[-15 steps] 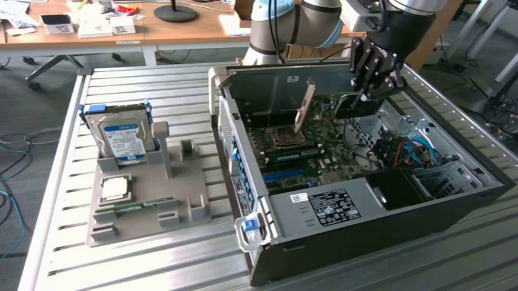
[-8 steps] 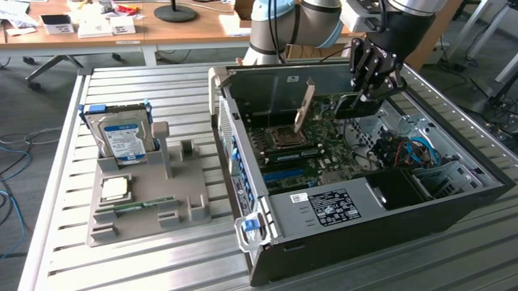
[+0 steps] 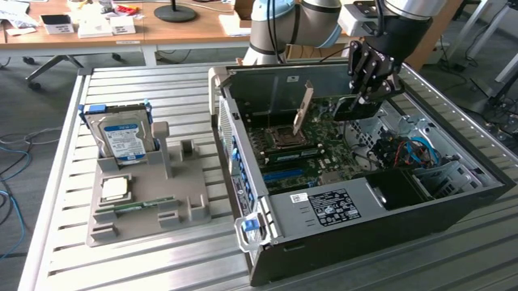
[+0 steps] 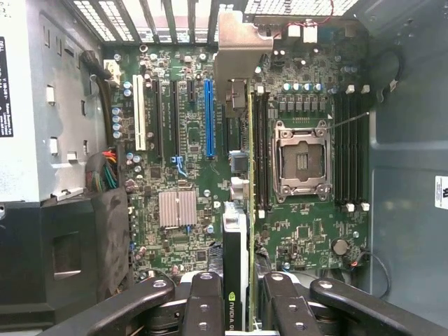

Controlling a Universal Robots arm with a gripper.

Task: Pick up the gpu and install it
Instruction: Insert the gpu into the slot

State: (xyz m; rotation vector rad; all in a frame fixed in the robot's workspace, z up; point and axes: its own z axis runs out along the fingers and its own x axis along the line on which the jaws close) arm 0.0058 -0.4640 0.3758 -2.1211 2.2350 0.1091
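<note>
Green gpu edge-on, half-hidden in hand

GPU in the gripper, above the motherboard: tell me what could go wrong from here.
1. The gpu, clamped edge-on in the gripper, appears offset from the blue slot in the wrist view. Pressed down there, it could strike the memory slots.
2. Its metal bracket is close to the case's rear wall and might catch.
3. The CPU socket lies nearby, so a slip could damage it.

Card in my claw: green logo mark, letters beneath unreadable. Black label: illegible.
</note>
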